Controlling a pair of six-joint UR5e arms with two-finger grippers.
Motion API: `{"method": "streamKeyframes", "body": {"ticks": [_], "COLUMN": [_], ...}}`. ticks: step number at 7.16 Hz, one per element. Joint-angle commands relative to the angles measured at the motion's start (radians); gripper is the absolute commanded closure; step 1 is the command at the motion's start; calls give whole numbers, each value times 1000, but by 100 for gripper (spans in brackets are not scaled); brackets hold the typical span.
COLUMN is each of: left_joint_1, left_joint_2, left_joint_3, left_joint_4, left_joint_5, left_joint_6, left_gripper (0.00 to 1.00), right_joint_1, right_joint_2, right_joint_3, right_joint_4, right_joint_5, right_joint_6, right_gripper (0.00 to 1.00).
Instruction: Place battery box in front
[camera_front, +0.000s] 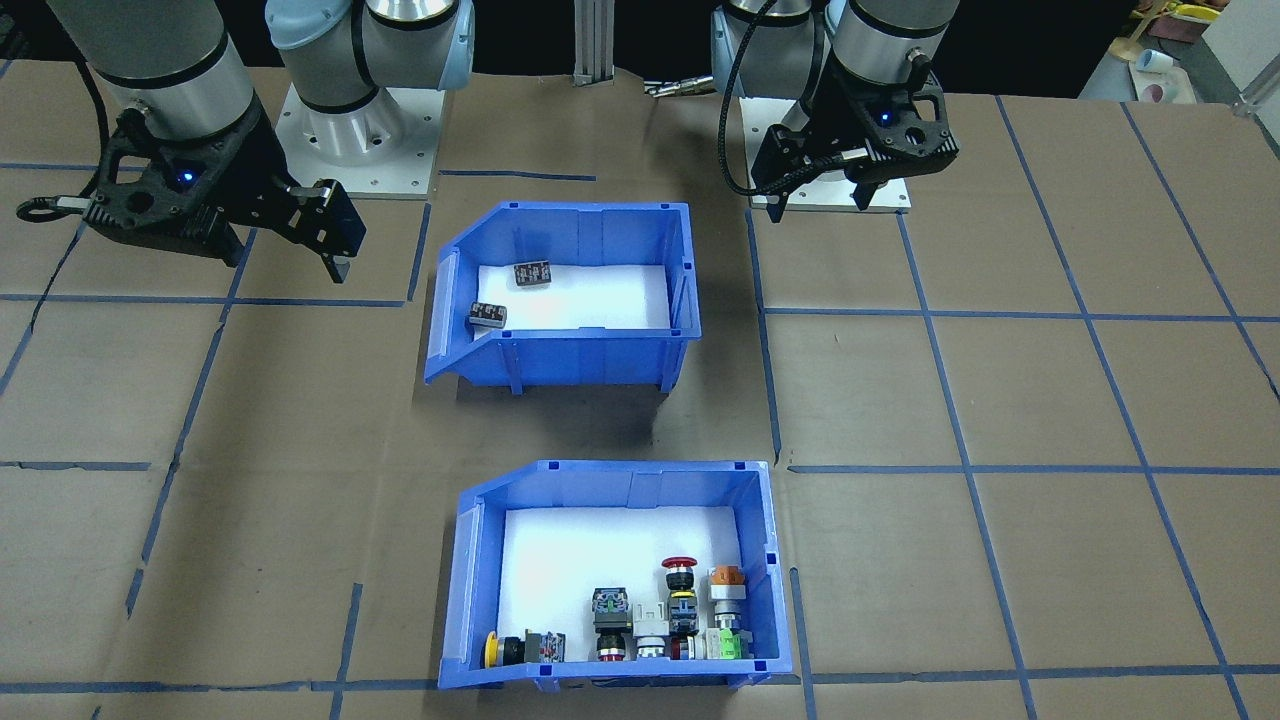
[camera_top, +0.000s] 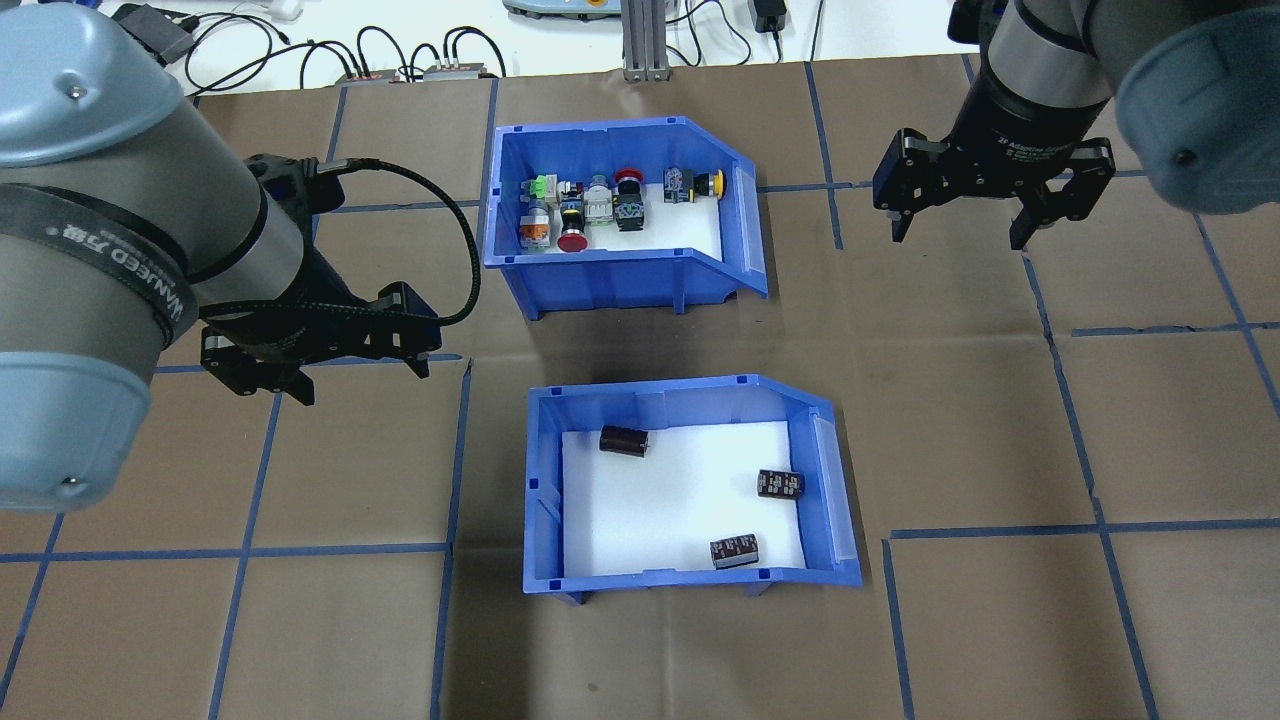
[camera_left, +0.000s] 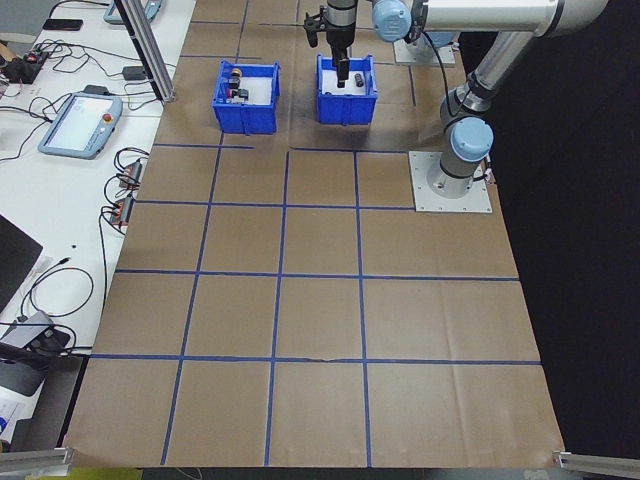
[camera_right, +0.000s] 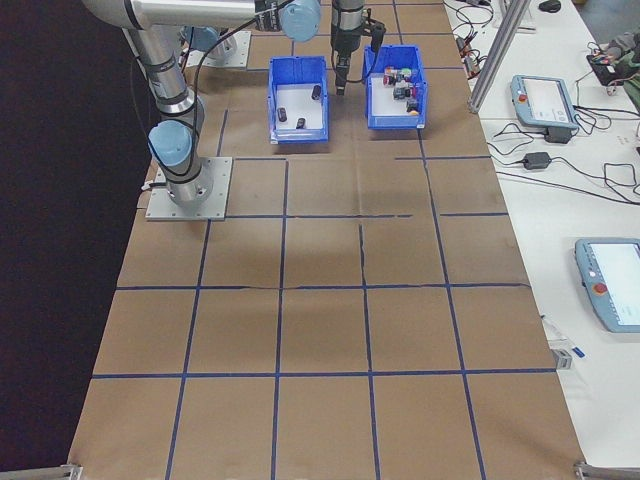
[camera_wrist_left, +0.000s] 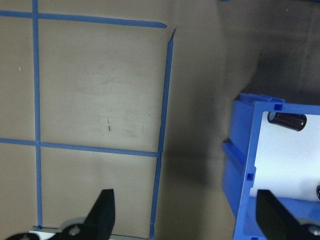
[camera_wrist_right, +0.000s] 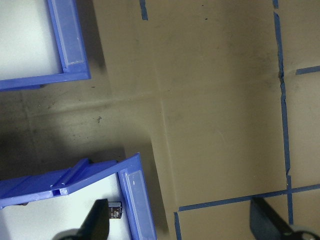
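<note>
Battery box (camera_top: 690, 583) between both empty grippers

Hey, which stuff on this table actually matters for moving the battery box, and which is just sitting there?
Part of the job:
- blue plastic battery box with white foam liner
- left gripper
- right gripper

Just lying about:
- blue plastic bin of colourful push-button switches
</note>
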Motion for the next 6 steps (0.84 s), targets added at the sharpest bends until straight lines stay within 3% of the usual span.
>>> {"method": "streamKeyframes", "body": {"ticks": [1,3,6], "left_joint_1": [0,-2,-2], "left_joint_2": [9,41,124], "left_joint_3": [-18,-36,-136], "left_joint_4": [26,18,24], "left_joint_5": [-2,1,-8], "left_joint_6": [-83,-204,-401], "left_gripper": [1,1,2], "right_joint_1": [0,0,0], "right_joint_2": [3,3,3], "right_joint_3": [-4,-4,-4], "right_joint_4": [0,0,0], "right_joint_5": [-2,-2,-2], "right_joint_6": [0,0,0], "right_gripper": [0,0,0]}}
